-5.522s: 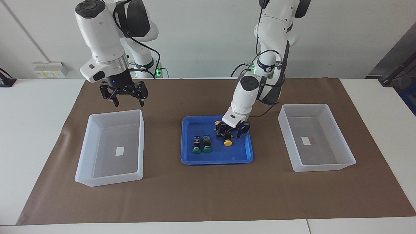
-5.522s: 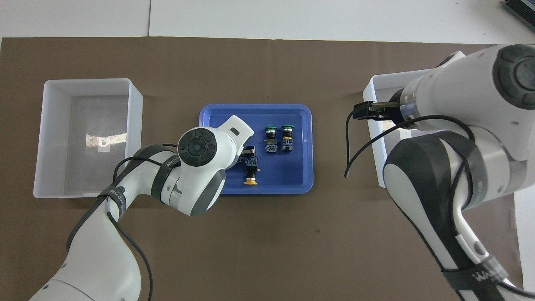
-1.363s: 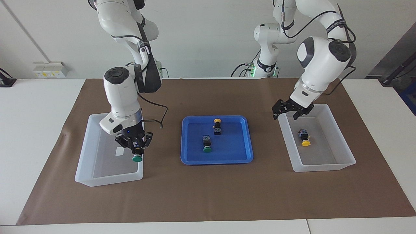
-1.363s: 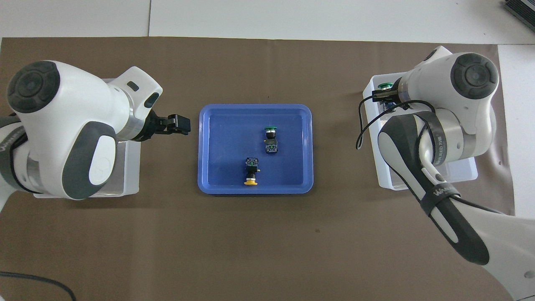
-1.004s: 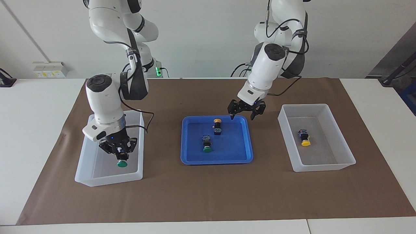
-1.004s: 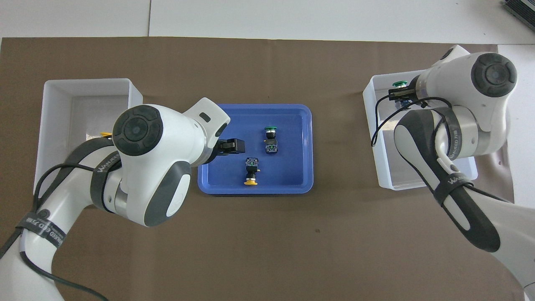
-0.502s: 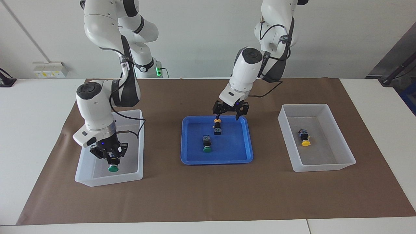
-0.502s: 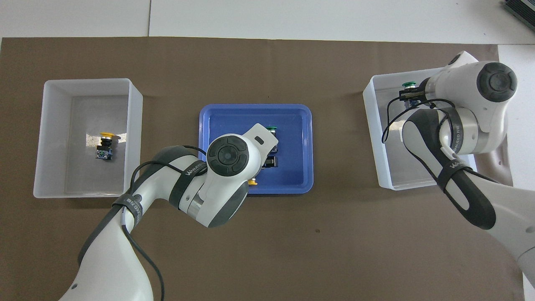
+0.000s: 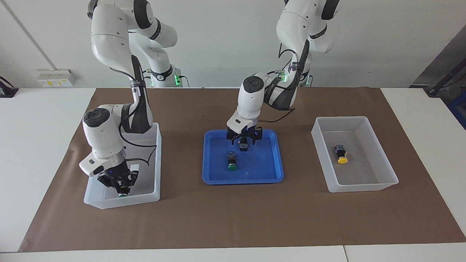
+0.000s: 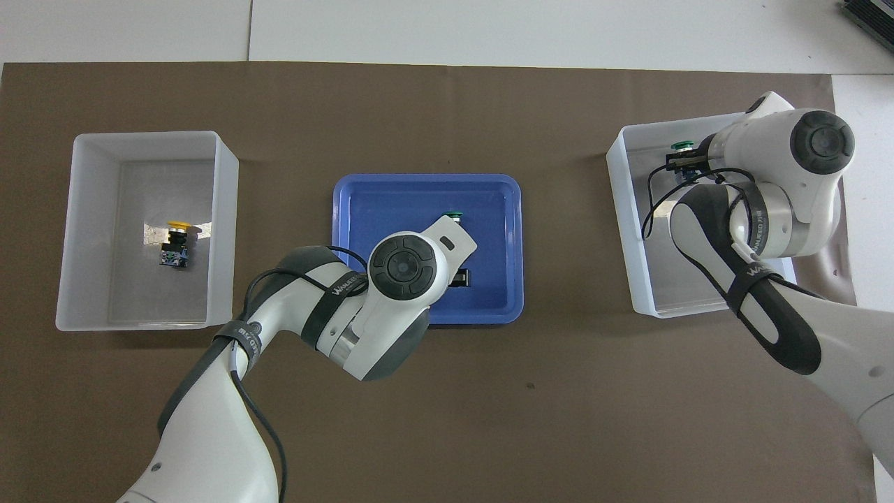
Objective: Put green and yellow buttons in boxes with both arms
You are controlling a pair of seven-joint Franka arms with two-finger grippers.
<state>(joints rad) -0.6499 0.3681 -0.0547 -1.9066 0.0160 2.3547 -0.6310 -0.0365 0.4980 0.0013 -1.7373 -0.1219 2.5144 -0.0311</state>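
My right gripper [image 9: 121, 188] is opening around a green button [image 9: 122, 195], low inside the box [image 9: 123, 202] at the right arm's end; it also shows in the overhead view [image 10: 682, 146]. My left gripper [image 9: 243, 140] is open, down in the blue tray [image 9: 262, 174], its fingers on either side of a yellow button [image 9: 243, 147] whose cap is hidden. A second green button [image 9: 231, 162] lies in the tray, farther from the robots. Another yellow button [image 9: 339, 154] lies in the box [image 9: 364, 187] at the left arm's end.
Both boxes and the tray stand on a brown mat [image 9: 233, 218] over the white table. In the overhead view the left arm's wrist [image 10: 408, 265] covers the middle of the tray [image 10: 503, 209]. Each box has a white label inside.
My left gripper has come down into the tray around the yellow button. My right gripper has moved lower in its box with the green button, farther from the robots.
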